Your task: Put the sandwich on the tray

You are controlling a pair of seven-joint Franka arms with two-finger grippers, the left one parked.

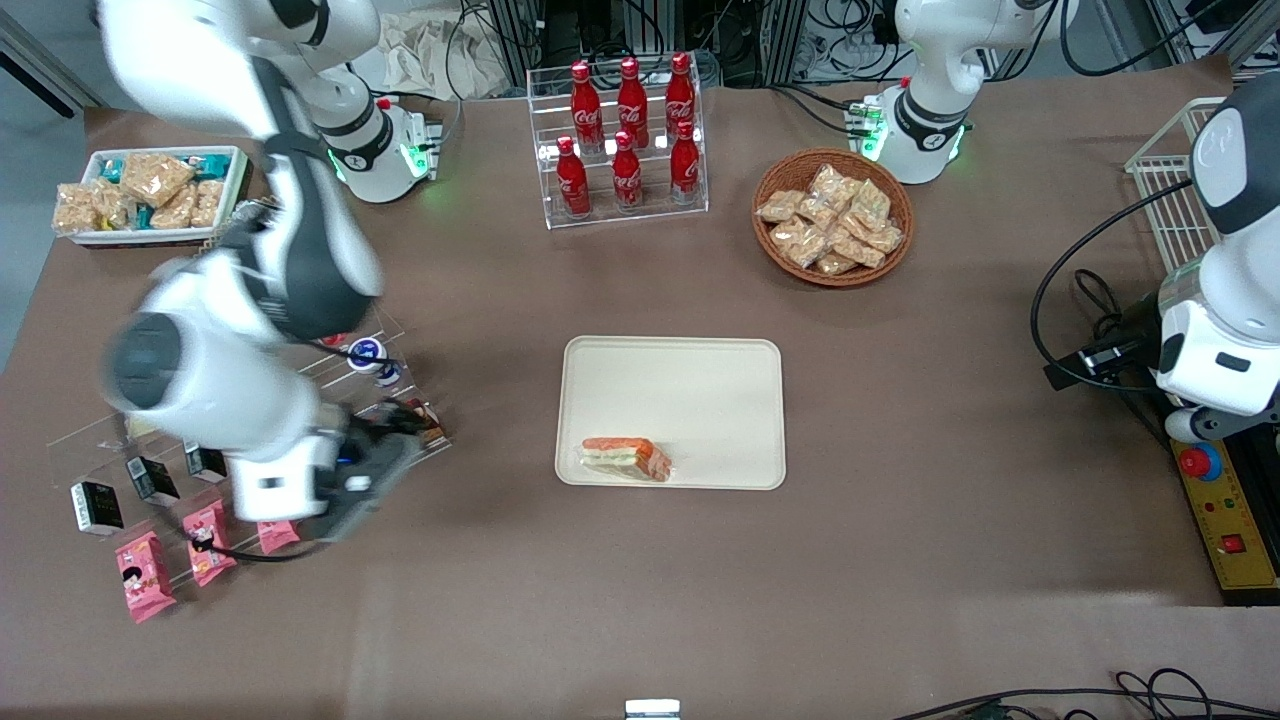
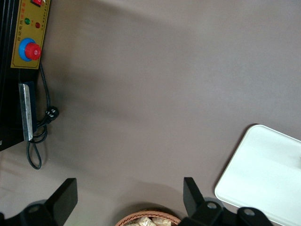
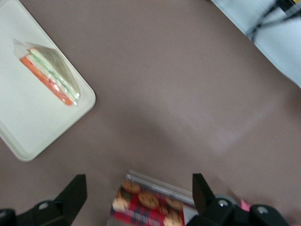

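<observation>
The clear-wrapped sandwich (image 1: pixel 627 457) with orange-red, white and green layers lies on the cream-beige tray (image 1: pixel 700 380), near the tray's corner closest to the front camera and the working arm. It also shows in the right wrist view (image 3: pixel 49 75) on the tray (image 3: pixel 28 117). My right gripper (image 1: pixel 385 470) is open and empty, off the tray toward the working arm's end of the table, above a clear display stand. In the right wrist view the gripper (image 3: pixel 138 195) hangs over a red cookie packet (image 3: pixel 150 205) with its fingers (image 3: pixel 75 193) wide apart.
A clear rack of red cola bottles (image 1: pixel 625 130) and a wicker basket of snack packets (image 1: pixel 832 215) stand farther from the camera than the tray. A white bin of snacks (image 1: pixel 150 195), black cartons (image 1: pixel 97 505) and pink packets (image 1: pixel 145 575) lie at the working arm's end.
</observation>
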